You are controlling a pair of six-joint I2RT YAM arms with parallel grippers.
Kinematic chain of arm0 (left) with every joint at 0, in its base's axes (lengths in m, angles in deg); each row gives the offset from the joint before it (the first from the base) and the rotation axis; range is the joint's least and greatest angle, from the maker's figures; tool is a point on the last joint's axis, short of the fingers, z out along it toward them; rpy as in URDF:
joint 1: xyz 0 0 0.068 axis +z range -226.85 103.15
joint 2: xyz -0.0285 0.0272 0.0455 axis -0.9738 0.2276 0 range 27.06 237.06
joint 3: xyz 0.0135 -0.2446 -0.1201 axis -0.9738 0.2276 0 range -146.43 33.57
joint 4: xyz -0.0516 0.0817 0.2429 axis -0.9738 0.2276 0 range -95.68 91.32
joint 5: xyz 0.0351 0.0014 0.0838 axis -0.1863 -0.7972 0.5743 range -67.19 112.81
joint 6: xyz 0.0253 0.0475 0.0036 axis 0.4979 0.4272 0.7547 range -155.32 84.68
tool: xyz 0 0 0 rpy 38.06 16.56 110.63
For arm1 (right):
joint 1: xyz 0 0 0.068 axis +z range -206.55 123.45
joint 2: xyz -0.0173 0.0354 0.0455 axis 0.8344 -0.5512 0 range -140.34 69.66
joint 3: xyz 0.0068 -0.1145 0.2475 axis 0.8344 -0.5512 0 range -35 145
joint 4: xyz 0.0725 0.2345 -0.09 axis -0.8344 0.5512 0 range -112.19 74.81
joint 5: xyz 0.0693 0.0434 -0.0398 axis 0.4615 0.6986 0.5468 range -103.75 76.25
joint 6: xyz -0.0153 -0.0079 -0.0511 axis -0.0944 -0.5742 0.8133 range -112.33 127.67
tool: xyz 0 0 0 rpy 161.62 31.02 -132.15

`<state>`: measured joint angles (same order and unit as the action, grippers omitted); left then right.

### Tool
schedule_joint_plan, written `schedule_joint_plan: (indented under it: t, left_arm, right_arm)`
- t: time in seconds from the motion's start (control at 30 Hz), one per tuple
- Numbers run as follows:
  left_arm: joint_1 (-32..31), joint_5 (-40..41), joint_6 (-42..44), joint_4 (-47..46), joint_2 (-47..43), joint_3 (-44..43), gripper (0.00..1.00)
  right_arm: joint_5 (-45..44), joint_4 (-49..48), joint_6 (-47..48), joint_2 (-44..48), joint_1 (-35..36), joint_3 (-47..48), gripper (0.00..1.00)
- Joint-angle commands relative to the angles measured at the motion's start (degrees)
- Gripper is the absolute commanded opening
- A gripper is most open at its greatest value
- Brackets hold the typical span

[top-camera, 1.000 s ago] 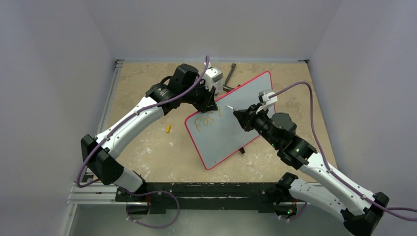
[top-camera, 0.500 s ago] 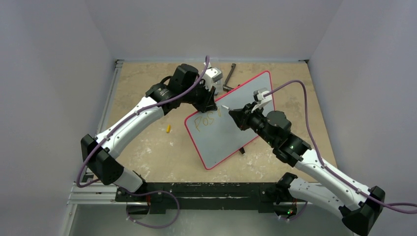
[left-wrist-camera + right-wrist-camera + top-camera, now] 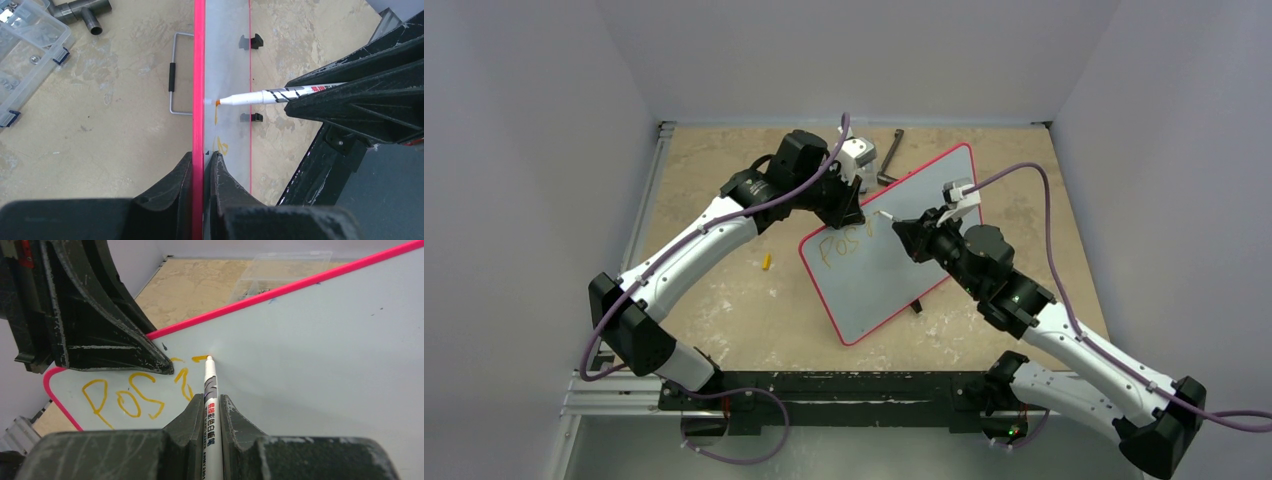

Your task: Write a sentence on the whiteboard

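Right wrist view shows me the right gripper (image 3: 212, 407) pinching the marker (image 3: 208, 375), its tip on a short fresh stroke just past the "Pos" and fourth letter of the sentence (image 3: 127, 397); a second ago, seen from above, that arm sat lower and further right, so it has swung in toward the board's upper edge. Left gripper (image 3: 201, 162) stays clamped on the red rim of the whiteboard (image 3: 227, 60), which stands tilted mid-table (image 3: 724, 290); I judge a fifth letter just begun, most of the writing ahead.
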<state>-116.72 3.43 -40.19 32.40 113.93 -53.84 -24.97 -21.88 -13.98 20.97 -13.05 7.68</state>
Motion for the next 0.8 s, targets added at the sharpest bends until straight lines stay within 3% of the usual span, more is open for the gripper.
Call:
schedule_joint_plan:
  t: [0.0, 0.2, 0.53, 0.77]
  left_arm:
    - [-1.43, 3.38, 6.06, 5.51, 0.77, 1.11, 0.0]
    - [-1.45, 3.49, 6.09, 5.54, 0.78, 1.2, 0.0]
    - [-1.51, 2.67, 5.73, 5.35, 0.98, 1.15, 0.0]
    - [-1.54, 2.58, 5.65, 5.4, 0.66, 1.11, 0.0]
  right_arm:
    - [-6.04, 3.65, -0.42, -0.89, -0.29, 1.68, 0.0]
    - [-6.69, 4.87, -0.46, 0.56, -0.27, 2.4, 0.0]
    - [4.98, 0.24, 1.73, 4.43, -0.31, 3.27, 0.0]
    - [1.72, -0.58, -0.36, 1.26, -0.26, 5.01, 0.0]
